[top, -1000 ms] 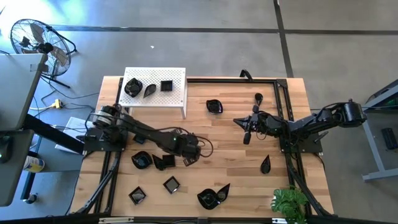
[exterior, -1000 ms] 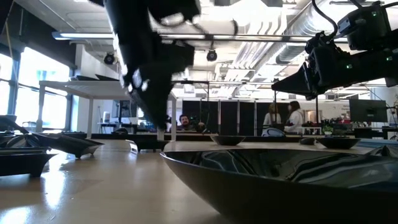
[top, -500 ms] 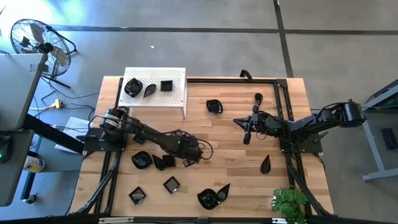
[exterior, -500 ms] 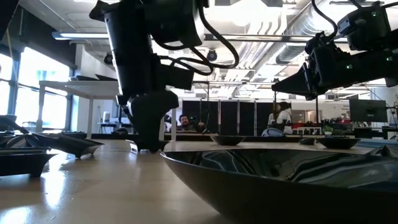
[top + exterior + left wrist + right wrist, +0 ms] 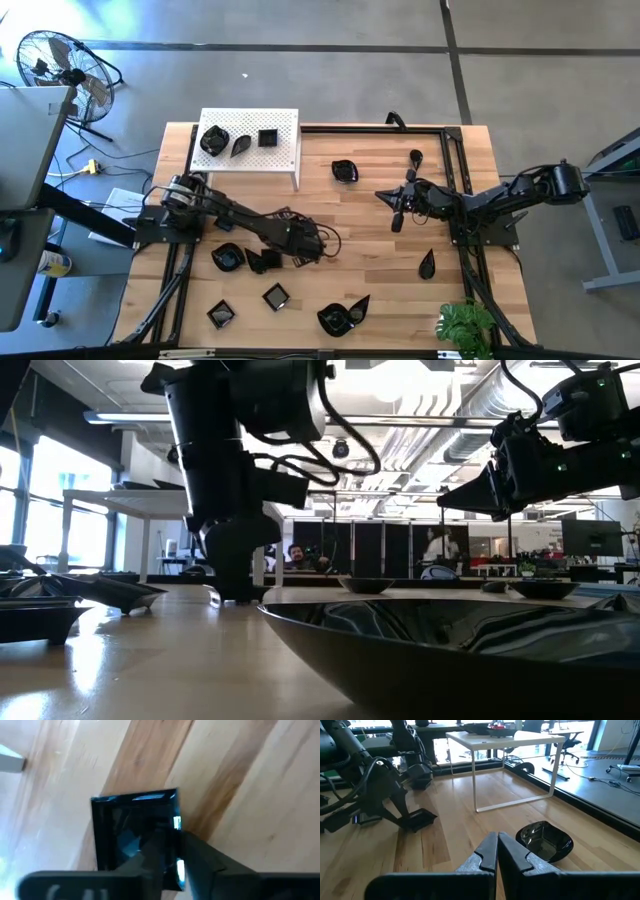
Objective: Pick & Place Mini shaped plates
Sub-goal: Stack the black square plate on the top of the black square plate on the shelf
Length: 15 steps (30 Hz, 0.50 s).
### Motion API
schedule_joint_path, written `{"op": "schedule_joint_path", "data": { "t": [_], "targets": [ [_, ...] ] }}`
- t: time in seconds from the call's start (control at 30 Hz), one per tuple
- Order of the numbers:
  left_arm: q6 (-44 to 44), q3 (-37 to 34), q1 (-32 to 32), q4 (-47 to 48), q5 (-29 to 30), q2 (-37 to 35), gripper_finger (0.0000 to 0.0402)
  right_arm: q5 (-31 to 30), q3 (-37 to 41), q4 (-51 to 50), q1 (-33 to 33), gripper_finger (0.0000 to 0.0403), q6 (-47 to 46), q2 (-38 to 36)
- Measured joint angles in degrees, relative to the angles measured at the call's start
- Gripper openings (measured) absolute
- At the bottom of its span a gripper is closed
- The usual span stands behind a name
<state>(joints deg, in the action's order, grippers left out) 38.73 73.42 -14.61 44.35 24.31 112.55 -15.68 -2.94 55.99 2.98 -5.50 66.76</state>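
**Gripping a square plate at mid-counter**

Closing on the rim of a square plate [image 5: 135,837], the left claw [image 5: 302,252] sits low on the counter [image 5: 380,290]; its fingers [image 5: 197,857] straddle one wall of the dish, one inside and one outside, nearly together. The dish rests flat on the wood, left of centre.

The right claw [image 5: 497,851] hangs above the counter's right half, fingers pressed together, empty, with a wavy round plate [image 5: 543,840] just beyond it.

From above, the gripped dish is largely hidden under the left claw. In the low view a large dish [image 5: 450,650] fills the foreground, cut off at the frame edge.

All plates are glossy black. The counter is pale wood planks. Three plates sit on the white perforated stand [image 5: 285,150].
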Motion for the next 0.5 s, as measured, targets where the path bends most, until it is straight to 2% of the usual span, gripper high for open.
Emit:
{"op": "schedule_joint_path", "data": {
  "t": [0.13, 0.5],
  "targets": [
    [-0.1, 0.0, 0.0, 0.0, -0.3, 0.0, 0.0007, 0.0, 0.0, 0.0, 0.0, 0.0001, 0.0, 0.0],
    [-2.6, 1.8, 0.0, 3.2, -1.3, -3.6, 0.0004, 0.0, 0.0, 0.0, 0.0, 0.0002, 0.0, 0.0]
  ]
}}
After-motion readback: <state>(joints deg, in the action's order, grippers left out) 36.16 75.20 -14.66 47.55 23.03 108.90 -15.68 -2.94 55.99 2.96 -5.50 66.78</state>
